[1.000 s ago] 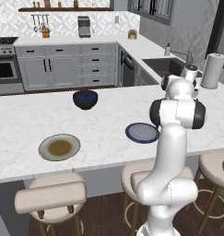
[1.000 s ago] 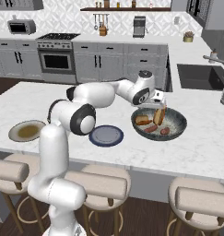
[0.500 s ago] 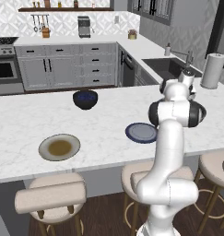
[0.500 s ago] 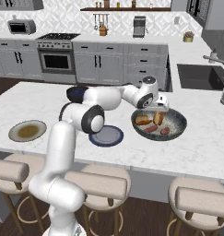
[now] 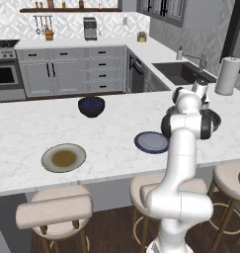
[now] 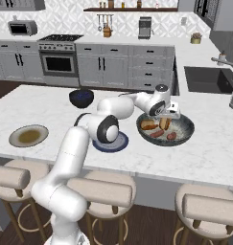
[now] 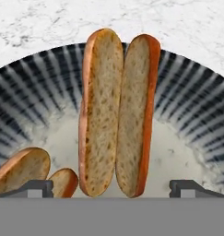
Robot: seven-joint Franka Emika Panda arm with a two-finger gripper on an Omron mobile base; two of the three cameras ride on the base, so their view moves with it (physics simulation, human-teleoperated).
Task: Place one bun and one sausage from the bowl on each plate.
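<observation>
Reaching marks this step: the end effector point(image 6: 168, 115) hangs over the bowl point(image 6: 185, 135) with its fingers spread wide and nothing between them, so the first pick looks to be under way and both plates are bare. In the hand view a bun point(image 7: 117, 113), split open, lies lengthwise between the two fingertips point(image 7: 32, 188), with a second bun point(image 7: 21, 169) at 8 o'clock of it. The next move probably calls for a straight descent and a close across the bun's narrow width. The right base view adds what the hand view lacks: two sausages point(image 6: 157, 134) lying in the bowl, the blue plate point(image 6: 119, 143) at 9 o'clock of the bowl, and the beige plate point(image 6: 28, 136) well apart along the worktop point(image 6: 214, 153). The left base view shows the blue plate point(image 5: 151, 142) with its right edge hidden behind the arm.
</observation>
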